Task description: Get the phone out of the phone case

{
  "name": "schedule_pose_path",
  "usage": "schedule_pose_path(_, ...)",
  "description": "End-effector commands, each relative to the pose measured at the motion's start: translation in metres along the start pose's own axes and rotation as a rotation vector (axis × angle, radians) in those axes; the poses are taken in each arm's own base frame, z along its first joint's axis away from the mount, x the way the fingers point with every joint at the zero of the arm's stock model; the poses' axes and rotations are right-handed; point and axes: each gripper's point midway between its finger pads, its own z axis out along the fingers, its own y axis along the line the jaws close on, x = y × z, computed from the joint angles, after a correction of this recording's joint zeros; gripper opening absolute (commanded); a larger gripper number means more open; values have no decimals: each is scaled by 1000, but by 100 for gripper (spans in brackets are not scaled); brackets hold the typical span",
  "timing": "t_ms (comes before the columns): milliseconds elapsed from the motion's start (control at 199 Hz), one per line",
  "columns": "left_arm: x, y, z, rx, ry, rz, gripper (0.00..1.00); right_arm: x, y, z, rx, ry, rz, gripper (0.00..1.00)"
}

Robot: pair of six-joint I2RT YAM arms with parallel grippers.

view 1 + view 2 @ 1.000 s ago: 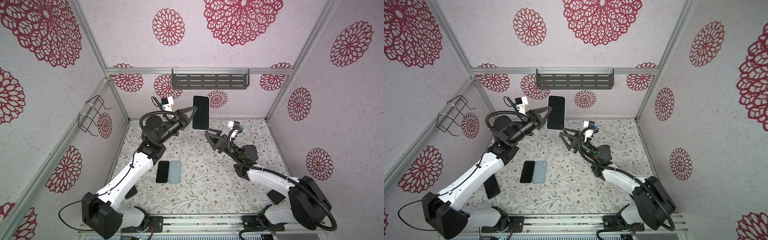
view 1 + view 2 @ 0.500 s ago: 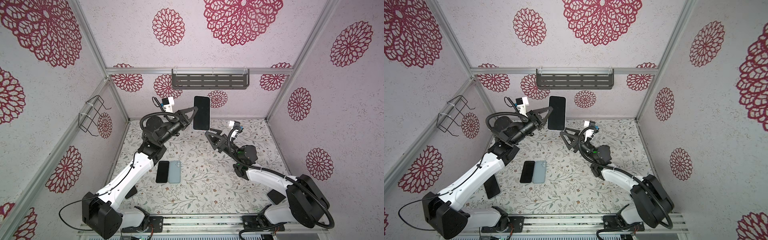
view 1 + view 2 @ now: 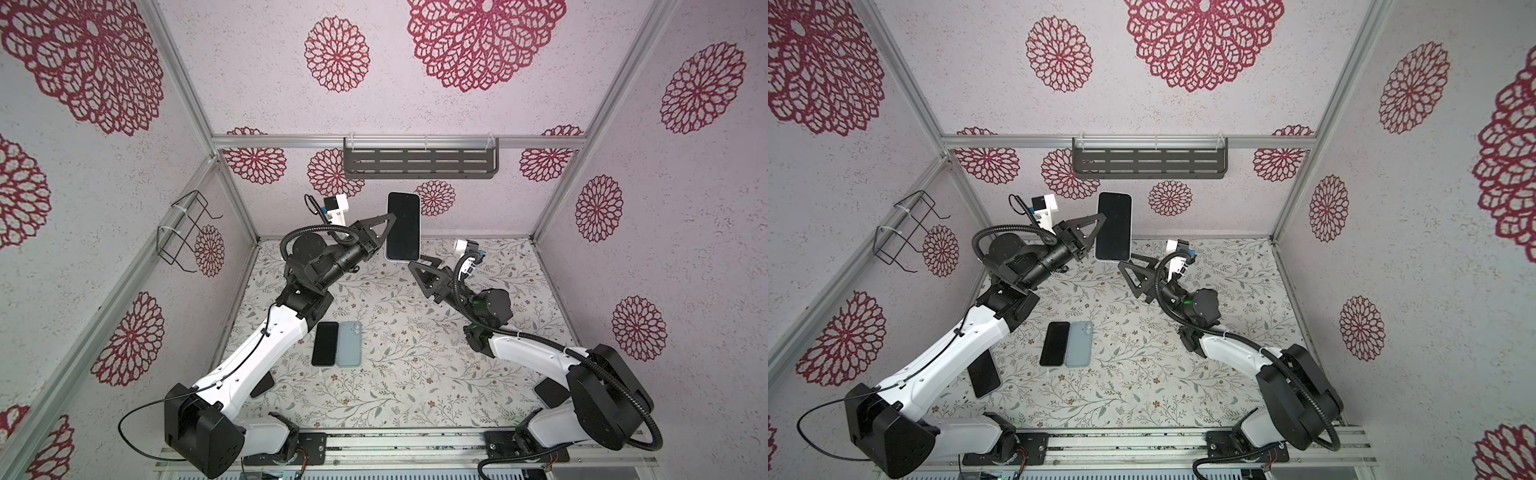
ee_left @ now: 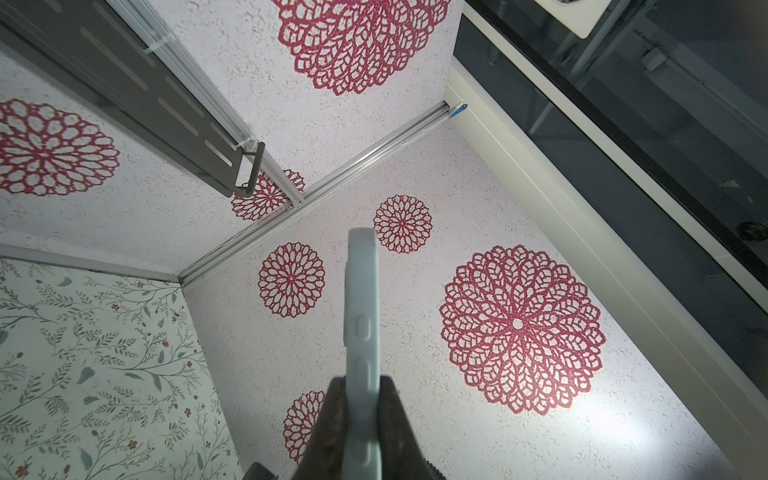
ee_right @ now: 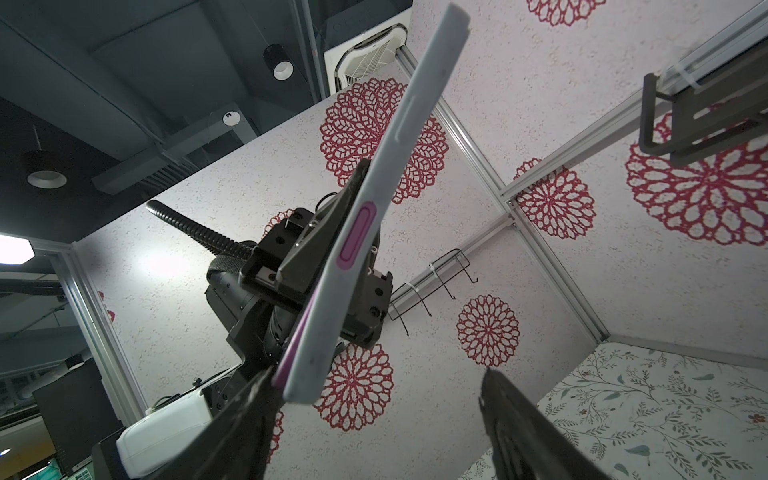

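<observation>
The phone [image 3: 403,226] [image 3: 1113,226], dark screen up, sits in a pale grey phone case and hangs upright in the air near the back wall. My left gripper [image 3: 390,224] [image 3: 1100,222] is shut on its front and back at one long edge. The left wrist view shows the case edge [image 4: 362,316] clamped between both fingers of the left gripper [image 4: 360,386]. My right gripper [image 3: 422,264] [image 3: 1130,262] stands open just below the phone's lower end. In the right wrist view the case [image 5: 374,232] shows a purple rim and button. Its lower corner lies close beside one finger of the right gripper [image 5: 376,376]; contact cannot be told.
On the flowered table lie a black phone [image 3: 325,343] and a pale blue one [image 3: 349,343] side by side. Another dark phone [image 3: 984,374] lies under the left arm. A grey shelf [image 3: 419,164] hangs on the back wall, a wire rack [image 3: 185,232] on the left wall.
The right arm has crept slightly left toward the phone's lower end. The left gripper and the phone have stayed in place.
</observation>
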Motion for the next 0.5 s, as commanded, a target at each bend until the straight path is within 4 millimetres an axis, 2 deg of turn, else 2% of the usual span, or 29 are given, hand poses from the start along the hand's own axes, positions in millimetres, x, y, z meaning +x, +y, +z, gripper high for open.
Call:
schedule_pose_path(0, -8, -42, -8, 117, -36, 34, 0, -15, 19, 6, -72, -50, -12, 79)
schedule_pose_path(497, -11, -48, -8, 132, -47, 34, 0, -7, 13, 4, -84, -41, 25, 79)
